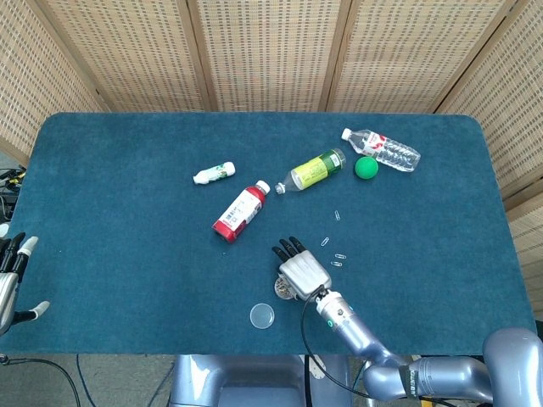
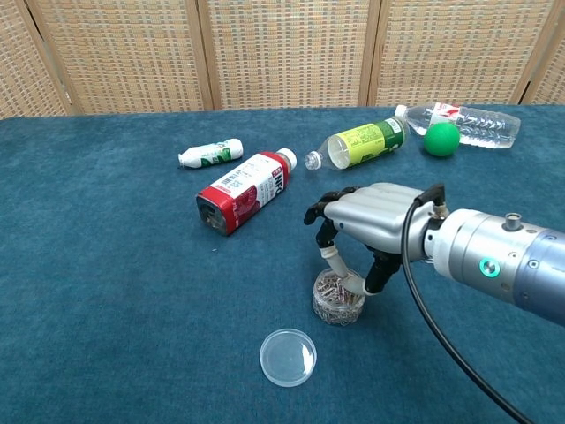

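Teal-carpeted table (image 1: 127, 229) stands before woven rattan screen panels (image 1: 263, 51) in wooden frames; even, diffuse light.

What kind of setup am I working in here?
Likely a lab test bench, not a home: a blue felt-covered table, woven screens behind it, and staged props like a tub of paper clips.

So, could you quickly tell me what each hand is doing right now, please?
Left hand: open, holding nothing.
Right hand: over the paperclip jar; grip cannot be told.
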You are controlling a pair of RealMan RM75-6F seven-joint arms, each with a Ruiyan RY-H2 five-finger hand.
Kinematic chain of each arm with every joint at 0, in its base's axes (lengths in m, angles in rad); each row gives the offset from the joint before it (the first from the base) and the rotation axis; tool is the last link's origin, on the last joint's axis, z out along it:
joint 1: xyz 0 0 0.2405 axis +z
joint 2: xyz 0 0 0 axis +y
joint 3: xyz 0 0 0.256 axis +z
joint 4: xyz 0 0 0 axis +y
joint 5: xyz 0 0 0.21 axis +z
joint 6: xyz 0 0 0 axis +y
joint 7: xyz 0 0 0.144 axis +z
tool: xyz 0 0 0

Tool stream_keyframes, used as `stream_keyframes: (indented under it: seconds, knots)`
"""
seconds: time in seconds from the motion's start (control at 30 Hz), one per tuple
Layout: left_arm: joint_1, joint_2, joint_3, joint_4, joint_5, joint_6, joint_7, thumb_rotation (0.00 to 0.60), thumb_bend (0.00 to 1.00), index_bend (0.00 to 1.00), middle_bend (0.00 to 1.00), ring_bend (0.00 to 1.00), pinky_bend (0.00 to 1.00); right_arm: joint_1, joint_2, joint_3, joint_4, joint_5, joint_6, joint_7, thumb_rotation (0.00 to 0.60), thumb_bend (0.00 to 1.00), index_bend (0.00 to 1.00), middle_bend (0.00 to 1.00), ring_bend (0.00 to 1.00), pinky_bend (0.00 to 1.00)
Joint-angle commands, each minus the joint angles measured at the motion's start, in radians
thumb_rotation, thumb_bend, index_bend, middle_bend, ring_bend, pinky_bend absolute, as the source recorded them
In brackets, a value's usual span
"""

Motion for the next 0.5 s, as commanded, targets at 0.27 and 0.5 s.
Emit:
stream_keyframes:
  seconds: [0.27, 0.5]
  knots:
    - [0.000, 0.000, 0.002, -0.001, 0.003, 0.002, 0.001, 0.600, 0.00, 0.00, 0.00, 0.00, 0.00, 0.003, 0.008, -0.009, -0.010, 0.017, -0.006, 0.001, 0.600, 0.46, 0.64, 0.11, 0.00, 0.06]
    - [-0.001, -0.001, 0.002, 0.000, 0.001, 0.000, 0.003, 0.600, 0.00, 0.00, 0.00, 0.00, 0.00, 0.003, 0.018, -0.006, -0.019, 0.012, -0.001, 0.020, 0.600, 0.27, 0.39, 0.11, 0.00, 0.06]
